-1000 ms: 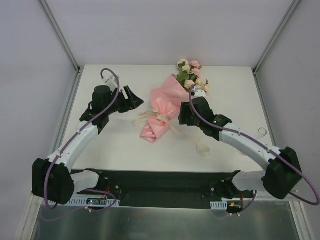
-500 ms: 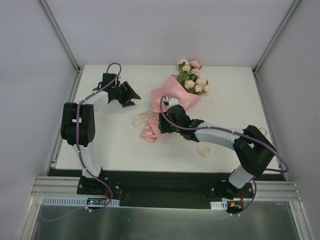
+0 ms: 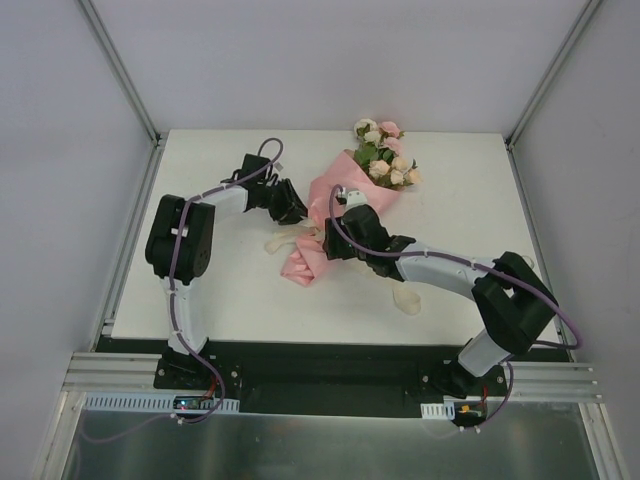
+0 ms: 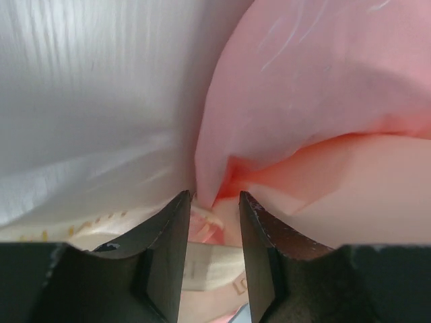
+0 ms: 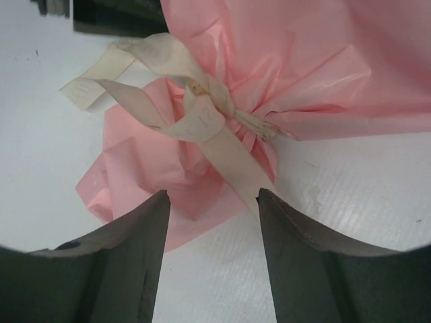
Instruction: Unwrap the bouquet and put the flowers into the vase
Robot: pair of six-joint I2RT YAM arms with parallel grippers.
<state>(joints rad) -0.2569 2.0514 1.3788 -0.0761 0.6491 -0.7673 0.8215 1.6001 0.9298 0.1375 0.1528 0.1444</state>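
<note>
At mid-table the bouquet (image 3: 325, 197) lies tied, flowers (image 3: 385, 160) pointing away. My left gripper (image 4: 214, 197) stands narrowly open around the cream ribbon; my right gripper (image 5: 213, 195) hangs open over the ribbon bow (image 5: 205, 116). Tugging paper before the bow loosens could tear it.

The left arm (image 3: 180, 235) stood folded at the elbow, its forearm running out to the left claw (image 3: 292, 207) (image 4: 214, 198), whose jaws were a narrow gap apart. The right arm (image 3: 440, 268) stretched low. The right claw (image 3: 333, 248) (image 5: 212, 195) sat near the left claw, jaws parted wide.
</note>
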